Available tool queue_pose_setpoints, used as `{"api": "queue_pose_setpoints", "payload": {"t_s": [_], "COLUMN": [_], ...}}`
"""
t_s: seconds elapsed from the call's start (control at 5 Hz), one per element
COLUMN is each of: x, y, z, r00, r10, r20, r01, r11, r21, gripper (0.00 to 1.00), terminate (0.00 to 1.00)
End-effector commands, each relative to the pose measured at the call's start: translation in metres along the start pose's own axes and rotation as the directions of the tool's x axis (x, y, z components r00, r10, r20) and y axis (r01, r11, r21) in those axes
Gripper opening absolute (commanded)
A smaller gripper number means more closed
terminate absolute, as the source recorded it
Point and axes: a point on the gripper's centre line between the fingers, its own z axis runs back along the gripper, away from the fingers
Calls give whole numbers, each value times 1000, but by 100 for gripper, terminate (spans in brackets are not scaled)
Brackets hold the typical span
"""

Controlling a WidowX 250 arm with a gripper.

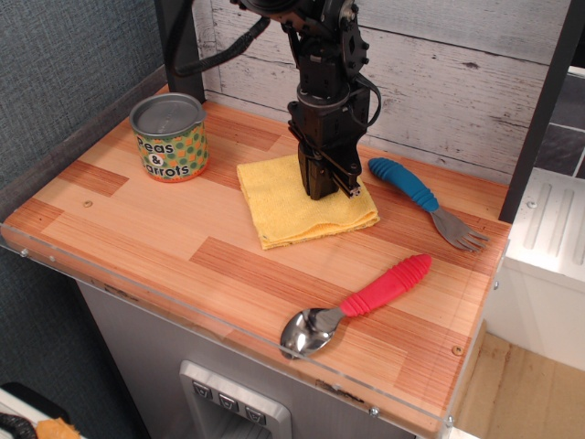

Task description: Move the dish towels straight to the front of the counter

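Gripper down on the towel!
The dish towels (297, 206) lay mid-counter (137, 229), directly under the gripper (324, 190); its tips pressed into the cloth's rear half, whether parted or clamped, I couldn't tell. Front rim lay straight ahead.

One piece of legible text is found, printed on the label of the can (168, 137) at the back left of the counter (137, 229). The words "Peas & Carrots" are set in dark letters across three lines on a label patterned with orange and green dots. The first letter of the top line and of the bottom line is partly turned out of sight around the can's curve. No other writing, number or sign can be read.
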Motion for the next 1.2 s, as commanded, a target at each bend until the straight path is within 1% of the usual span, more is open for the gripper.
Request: {"api": "queue_pose_setpoints", "payload": {"t_s": [0.0, 0.2, 0.4, 0.6, 0.8, 1.0], "x": [-17, -29, -42, -55, -70, -83], "y": [9, 8, 6, 7, 7, 6], "z": [-2, 1, 6, 7, 7, 7], "r00": [999, 998, 991, 990, 984, 975], "r10": [-33, -67, -115, -104, -108, -110], "r20": [16, 21, -62, -98, -140, -195], "r01": [34, 67, 114, 103, 104, 103], "r11": [998, 997, 993, 995, 994, 994], "r21": [-62, -39, -18, -13, -33, -47], "gripper": [0, 0, 0, 0, 0, 0], "terminate": [0, 0, 0, 0, 0, 0]}}
